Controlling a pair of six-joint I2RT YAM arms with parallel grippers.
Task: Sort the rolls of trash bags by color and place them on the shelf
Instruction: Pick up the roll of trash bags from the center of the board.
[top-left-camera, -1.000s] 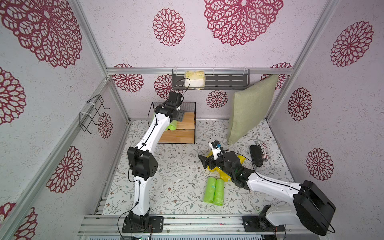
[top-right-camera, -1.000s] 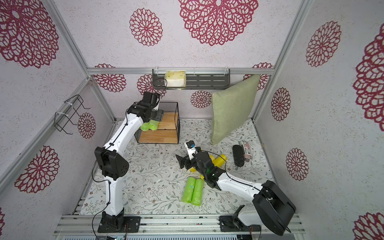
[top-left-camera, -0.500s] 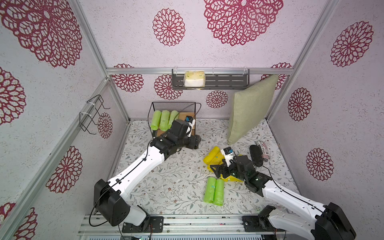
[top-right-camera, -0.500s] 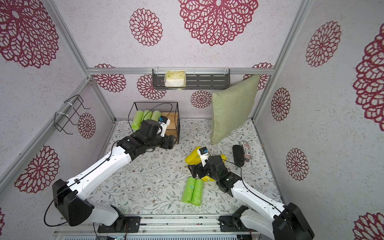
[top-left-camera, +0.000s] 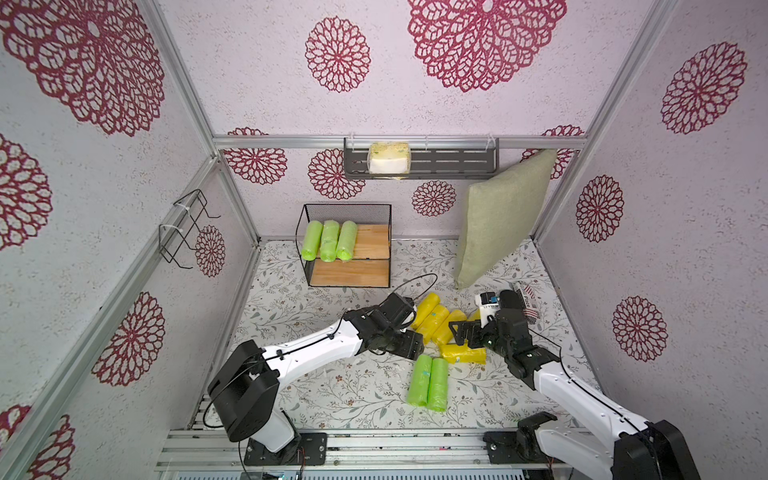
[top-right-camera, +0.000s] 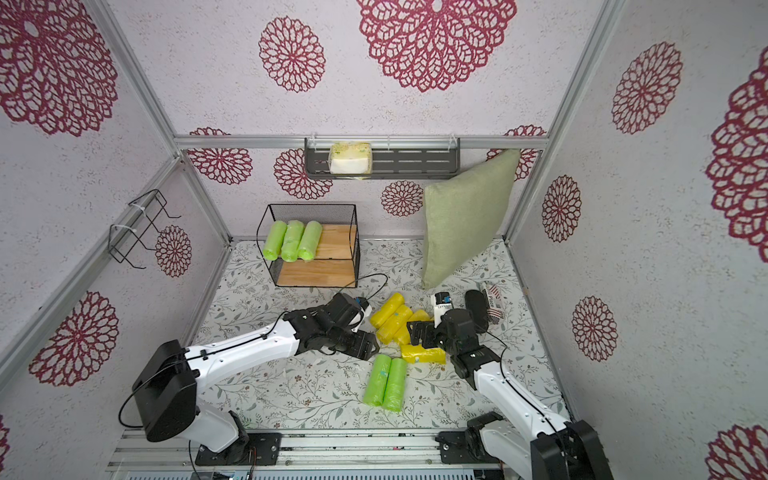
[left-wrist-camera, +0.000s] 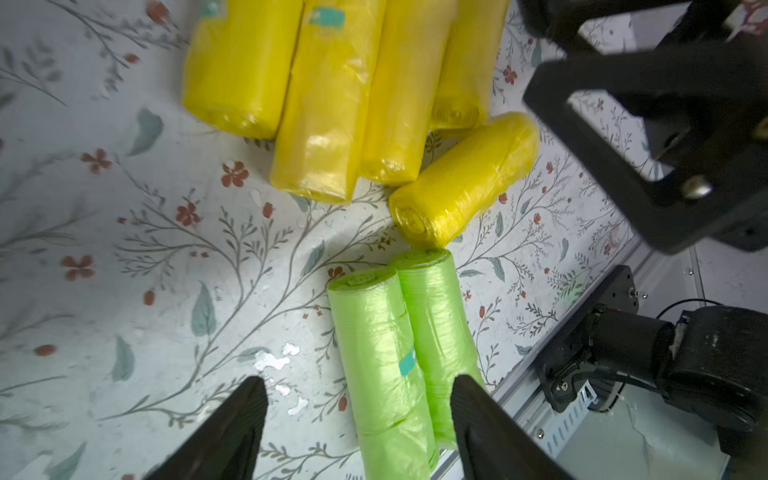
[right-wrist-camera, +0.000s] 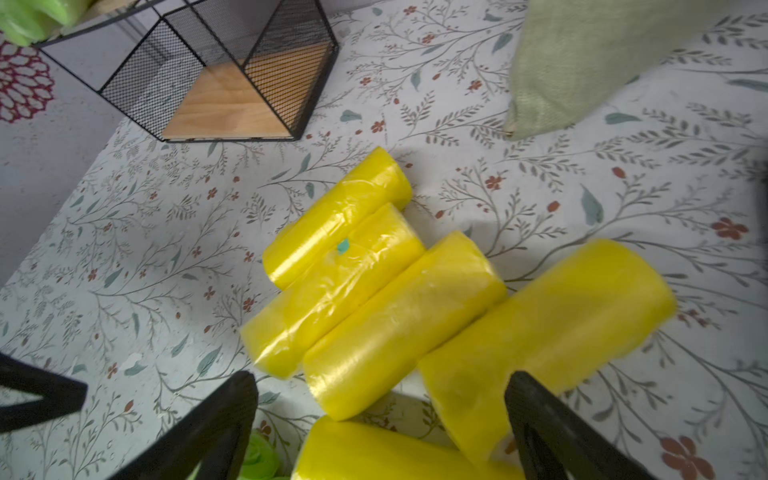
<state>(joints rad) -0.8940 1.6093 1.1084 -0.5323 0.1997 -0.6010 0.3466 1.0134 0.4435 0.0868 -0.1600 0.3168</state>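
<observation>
The left gripper (left-wrist-camera: 357, 384) hovers over the table, its black jaws well apart and empty. Just below and ahead of it two lime-green rolls (left-wrist-camera: 399, 345) lie side by side and touching, their crinkled film glossy. Facing it, the right gripper (right-wrist-camera: 382, 380) is spread wide, also empty, poised above the yellow rolls (right-wrist-camera: 374, 291). Four of these soft, plump cylinders are packed flank to flank, and a fifth yellow roll (top-left-camera: 463, 354) lies crosswise, its end almost meeting the green pair. Everything rests on a tabletop (top-left-camera: 324, 386) covered in a pale sheet printed with grey sprigs and small red flowers. Textured white walls with crimson rosettes, set in aluminium framing, close it in. At the back, well apart from both grippers, stands the shelf (top-left-camera: 370, 243) of black mesh and light wood. Three more green rolls (top-left-camera: 329, 240) are lined up on its upper board. A sage cushion (top-left-camera: 498, 224) leans in the corner.
</observation>
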